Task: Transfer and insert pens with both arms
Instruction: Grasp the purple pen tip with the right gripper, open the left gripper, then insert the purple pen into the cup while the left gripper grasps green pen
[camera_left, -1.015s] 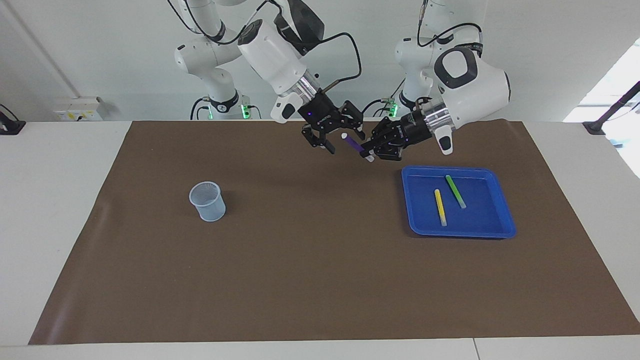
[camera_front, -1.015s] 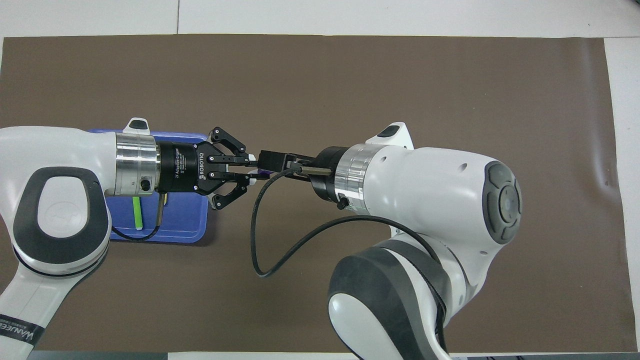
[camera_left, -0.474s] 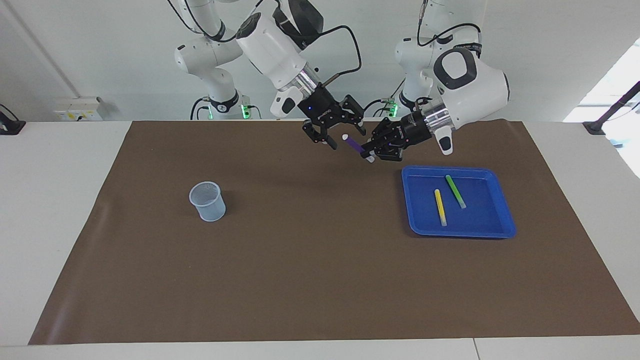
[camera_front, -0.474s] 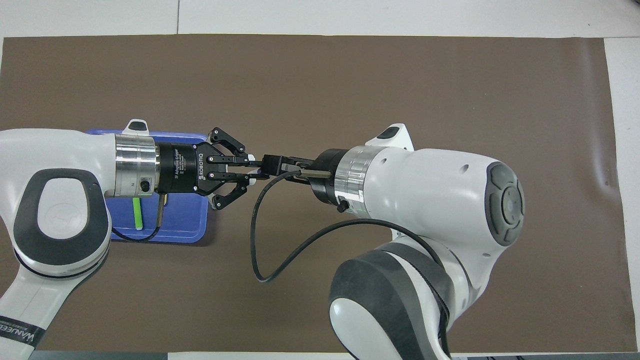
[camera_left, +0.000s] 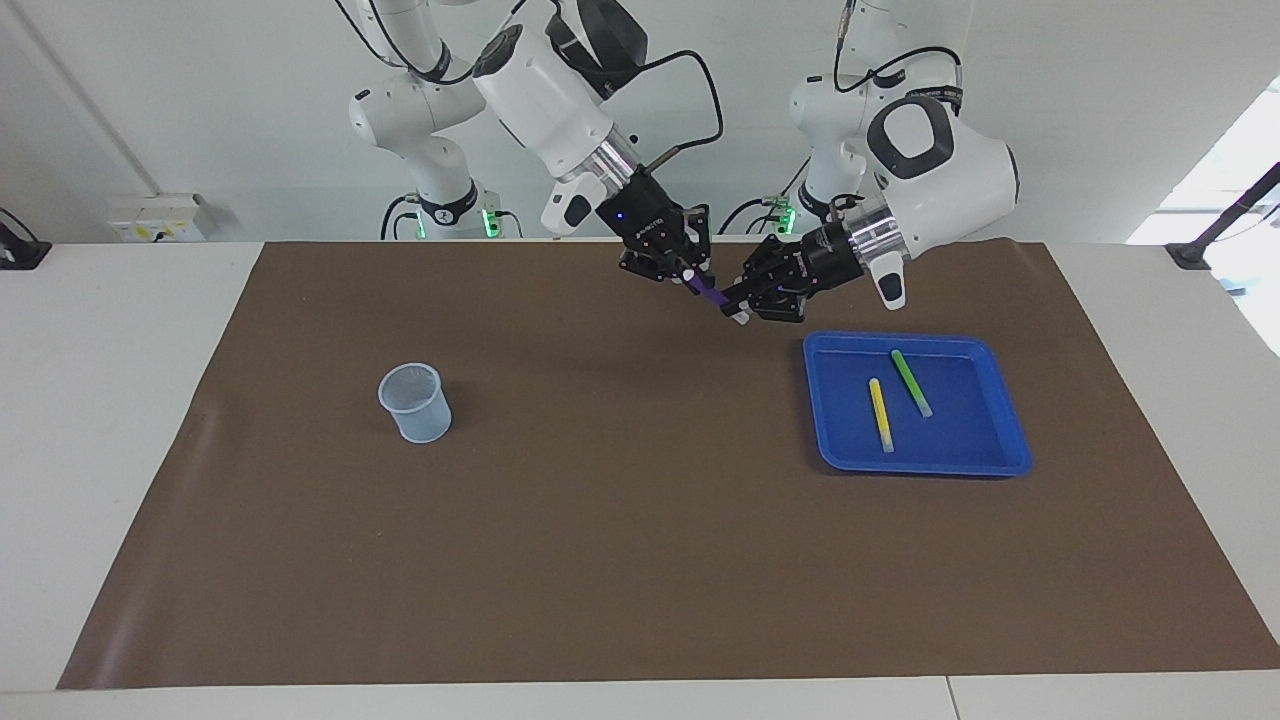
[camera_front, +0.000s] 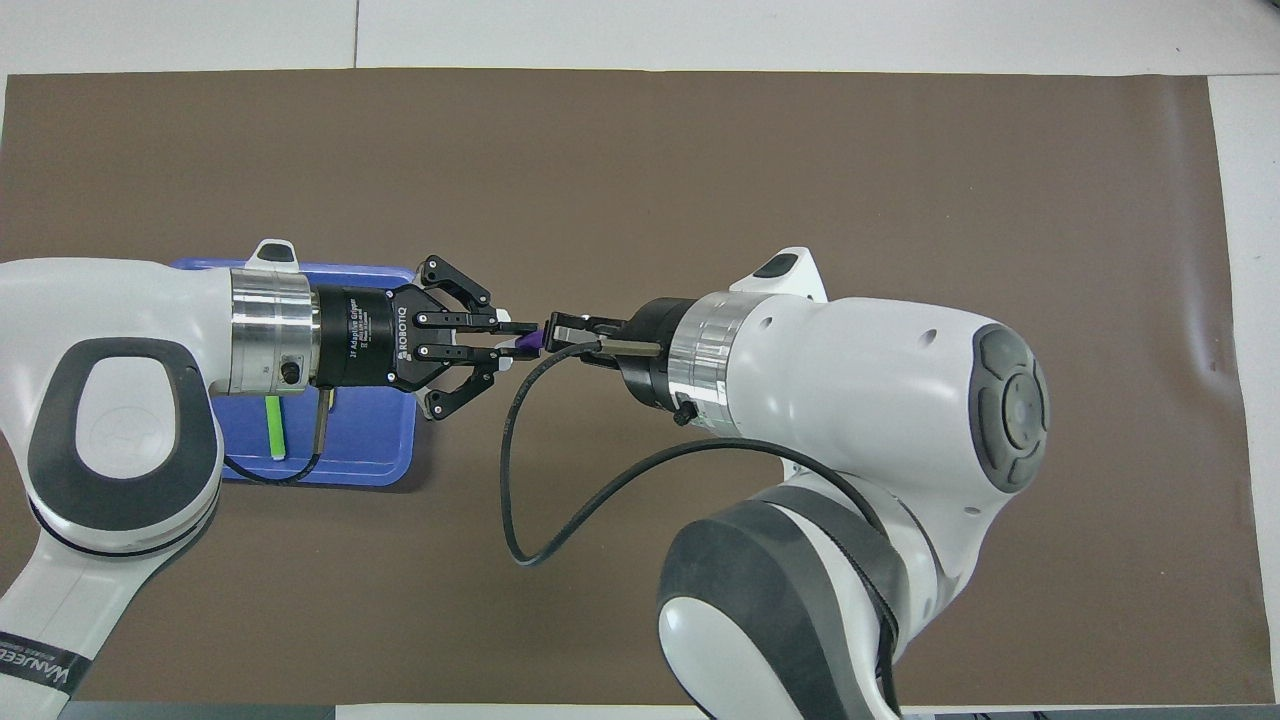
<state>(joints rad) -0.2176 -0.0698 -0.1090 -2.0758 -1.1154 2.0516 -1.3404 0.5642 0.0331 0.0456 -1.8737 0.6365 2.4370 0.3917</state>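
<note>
While both grippers hung in the air over the brown mat (camera_left: 600, 520), between the cup and the tray, each was clamped on the same purple pen (camera_left: 708, 292). The left gripper (camera_left: 742, 300) pinched the pen's lower end, where its pale cap poked out below the fingers. The right gripper (camera_left: 686, 274) pinched the upper end, its fingertips meeting on the barrel. From overhead, only a short purple stretch (camera_front: 530, 343) showed between the left gripper (camera_front: 512, 339) and the right gripper (camera_front: 552, 331), whose tips almost touched.

A second before, the right gripper's fingers had stood spread wide around the pen's upper end without touching it; they had since drawn together onto it. The left gripper's hold had not changed.

The yellow pen (camera_left: 880, 414) and the bright green pen (camera_left: 911, 383) lay side by side, apart, in the blue tray (camera_left: 1000, 465) toward the left arm's end of the table. The translucent cup (camera_left: 414, 402) stood upright toward the right arm's end.

White lettering on the left gripper's body read "ROBOTIQ", with "2F Adaptive Gripper" in smaller type beside it. Part of a word, "WANJEE", showed on the left arm's lower link.
</note>
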